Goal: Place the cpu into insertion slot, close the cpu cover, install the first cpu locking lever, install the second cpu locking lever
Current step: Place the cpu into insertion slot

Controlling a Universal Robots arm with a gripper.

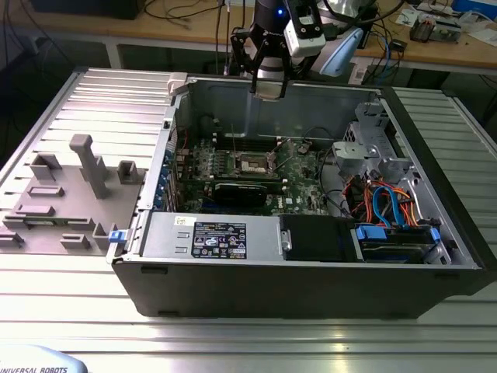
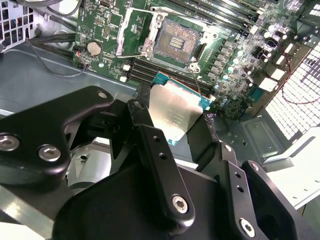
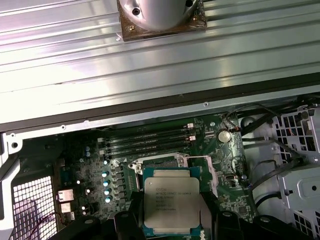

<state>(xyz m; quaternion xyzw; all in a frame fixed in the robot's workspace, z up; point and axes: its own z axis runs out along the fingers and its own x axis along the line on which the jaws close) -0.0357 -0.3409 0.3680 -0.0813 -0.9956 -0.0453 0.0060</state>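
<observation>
On a ribbed metal table point(image 1: 233, 346) the computer case point(image 1: 311, 291) lies opened; the cpu point(image 2: 177, 107) is clamped flat by the gripper point(image 3: 172, 220) (probably kept level for the uncovered insertion slot point(image 2: 176, 42)).

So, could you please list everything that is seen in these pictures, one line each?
chip: one, silver-grey top, held over the board
socket: one, dark with silvery rim, on the board, empty
cover: one, silvery frame, standing open beside the socket
board: one, green, inside the case
graphics card: one, black, on the board beside the socket
coin battery: one, silver, on the board
cables: several, blue and orange, in the case at the exterior view's right
case: one, dark, open, on the table
table: one, ribbed silver metal, under the case
gripper: one, black, shut on the chip
</observation>
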